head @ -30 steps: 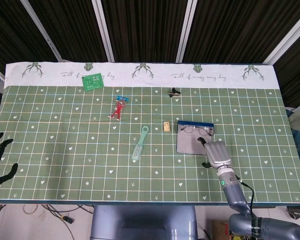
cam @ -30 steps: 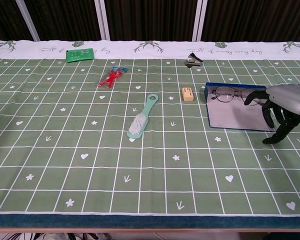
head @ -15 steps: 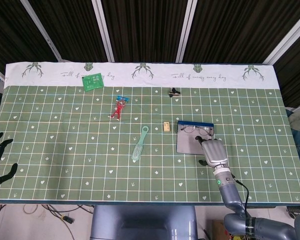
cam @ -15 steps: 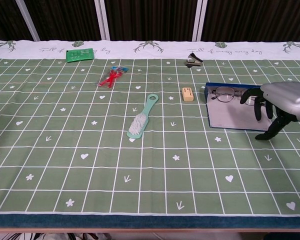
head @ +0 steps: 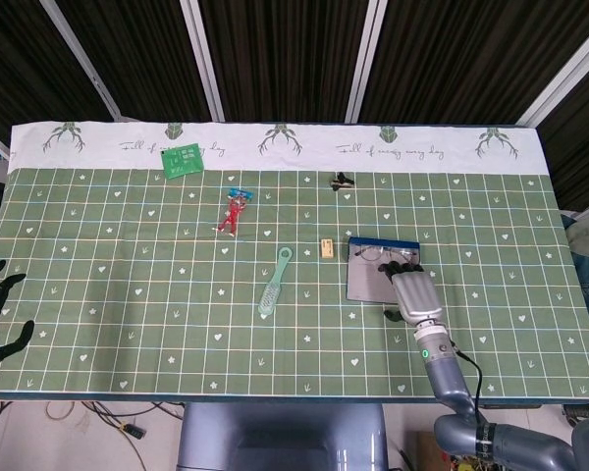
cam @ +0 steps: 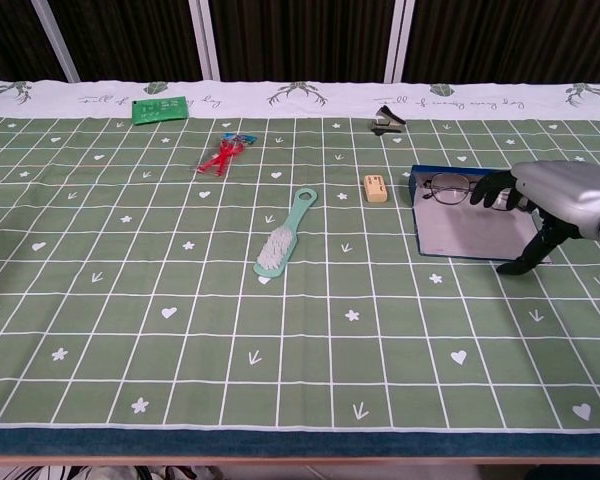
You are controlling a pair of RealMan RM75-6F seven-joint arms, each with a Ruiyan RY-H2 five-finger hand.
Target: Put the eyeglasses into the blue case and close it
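The eyeglasses in the blue case are light and fragile: grip the frame, not the lenses; the right hand hovers spread, holding nothing.

Matt green cloth, thin-wire eyeglasses, glossy metal right hand

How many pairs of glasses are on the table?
1. The glasses lie at the far edge of the open blue case, just beside the right hand's fingertips. That hand covers part of the case, so anything beneath it is hidden.
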